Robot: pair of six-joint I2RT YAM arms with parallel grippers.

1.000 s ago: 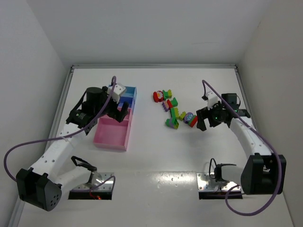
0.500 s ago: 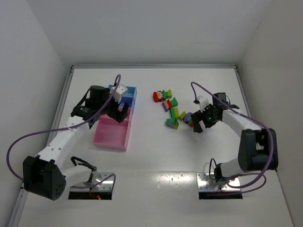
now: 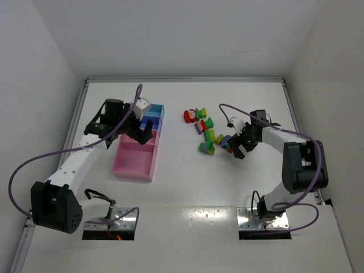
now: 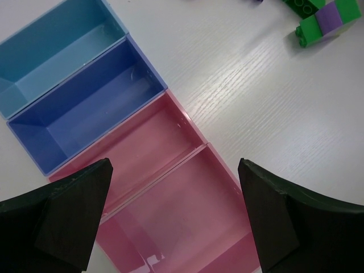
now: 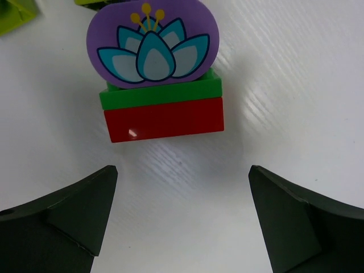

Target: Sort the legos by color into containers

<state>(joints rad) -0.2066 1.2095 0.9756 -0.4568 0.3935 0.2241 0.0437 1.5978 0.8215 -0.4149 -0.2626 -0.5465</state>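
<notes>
The right gripper [image 5: 182,173], jaws spread, has crept up to the flower-printed stack [image 5: 162,105] at the legos' [image 3: 206,132] near edge. The left gripper [image 4: 174,163], also spread, stays over the containers [image 3: 134,165] left of them.

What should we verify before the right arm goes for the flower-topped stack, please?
1. Right fingers open, empty: ok.
2. Stack ahead of them, untouched: ok.
3. Stack single-coloured: not ok; purple flower piece, green brick and red brick are joined.
4. Left fingers open, empty: ok.
5. Containers below them empty: ok.
6. Right fingers' height above table: cannot tell.
</notes>
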